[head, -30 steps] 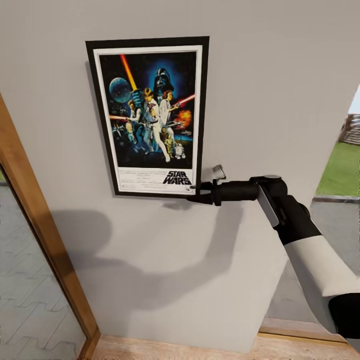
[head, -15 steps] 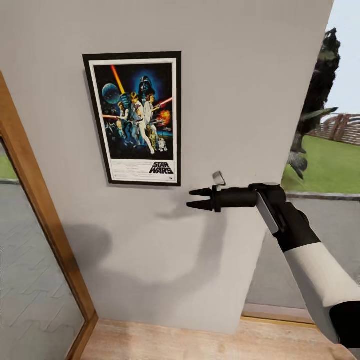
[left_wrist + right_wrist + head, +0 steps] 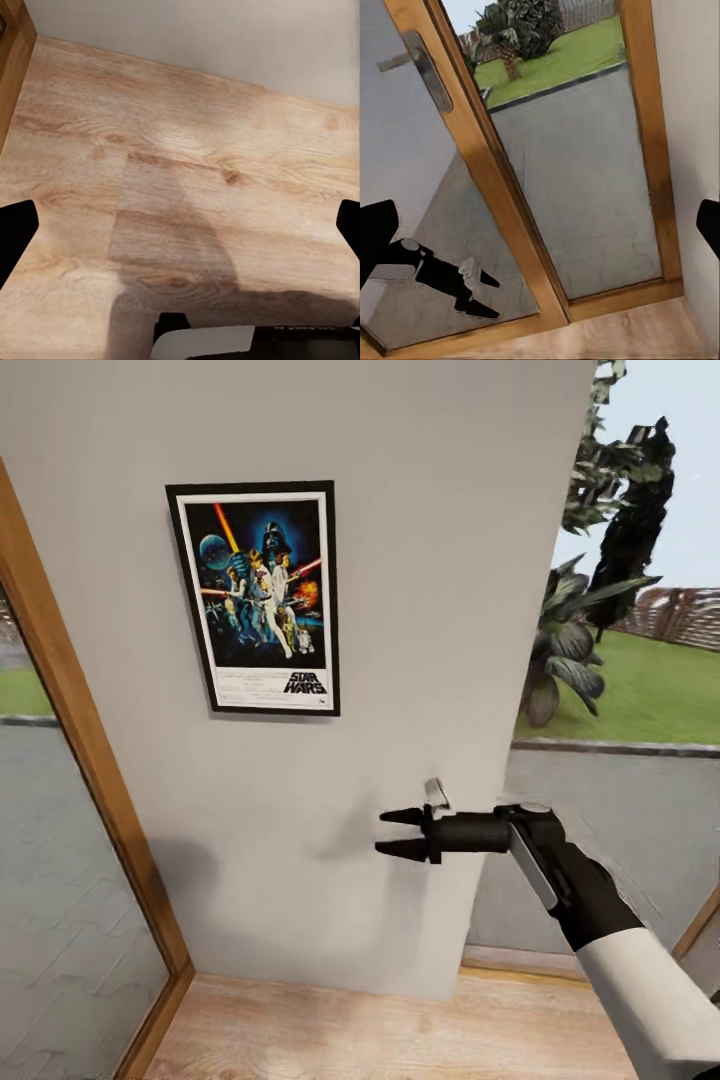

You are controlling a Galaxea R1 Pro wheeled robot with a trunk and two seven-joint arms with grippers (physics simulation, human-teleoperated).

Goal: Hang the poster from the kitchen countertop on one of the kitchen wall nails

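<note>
Poster (image 3: 257,598) hanging flat on the grey wall (image 3: 430,560); right gripper (image 3: 397,832) below and beside it, jaws released, empty.

Home interior, framed poster (image 3: 258,598) on wall, wood floor (image 3: 180,202), garden-facing glass door (image 3: 547,172)

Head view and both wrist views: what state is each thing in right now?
Black-framed Star Wars poster: upright, flat against the grey wall, nothing gripping it.
Right gripper: fingers apart, empty, below and right of the poster.
Left gripper: fingers apart, empty, over the wood floor.
</note>
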